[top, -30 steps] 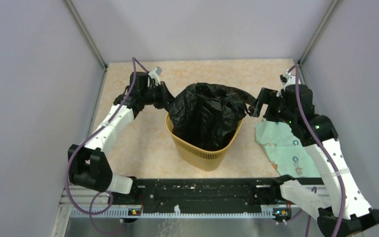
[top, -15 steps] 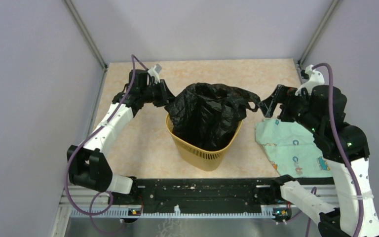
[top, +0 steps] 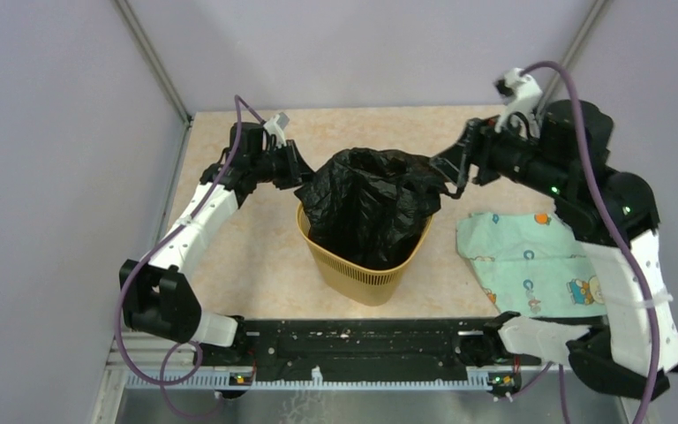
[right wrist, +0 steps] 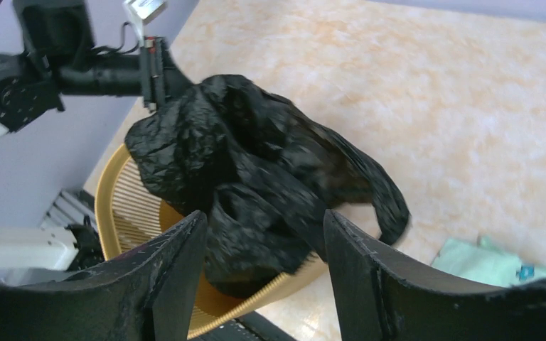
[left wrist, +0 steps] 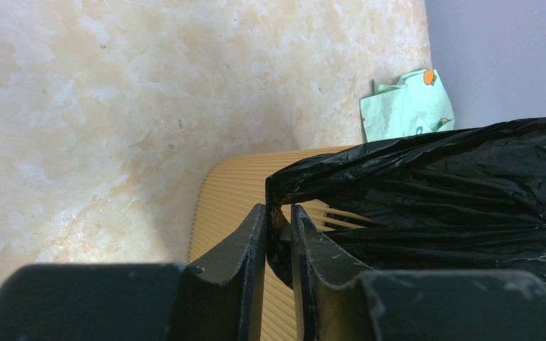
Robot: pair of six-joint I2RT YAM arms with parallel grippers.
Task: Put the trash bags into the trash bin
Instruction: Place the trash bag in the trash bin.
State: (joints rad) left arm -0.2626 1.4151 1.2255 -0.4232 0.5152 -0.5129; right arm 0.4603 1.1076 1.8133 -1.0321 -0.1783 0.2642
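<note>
Two robot arms reach over a marbled beige table point(top: 256, 256) toward a mustard-yellow trash bin point(top: 366, 281) standing near its middle. A crinkled, glossy black trash bag point(top: 371, 203) sits partly inside the bin, its lower part down within the walls and its bunched top rising above the rim. From overhead, the left gripper point(top: 298, 172) meets the bag at about ten o'clock from the bin. In the left wrist view its two dark fingers point(left wrist: 245, 241) are pressed close together, with a fold of the bag's edge pinched between them, just above the bin's ribbed wall. The right gripper point(top: 450, 172) hovers at about two o'clock from the bin, beside the bag's upper right edge. In the right wrist view its fingers point(right wrist: 178, 249) stand spread apart with nothing clamped between them; the bag and bin show through the gap, somewhat blurred, and a loose loop of black plastic hangs over the rim on the side toward the cloth. A pale green patterned cloth point(top: 530, 265) lies flat on the table at about three o'clock, near the bin but not touching it.
</note>
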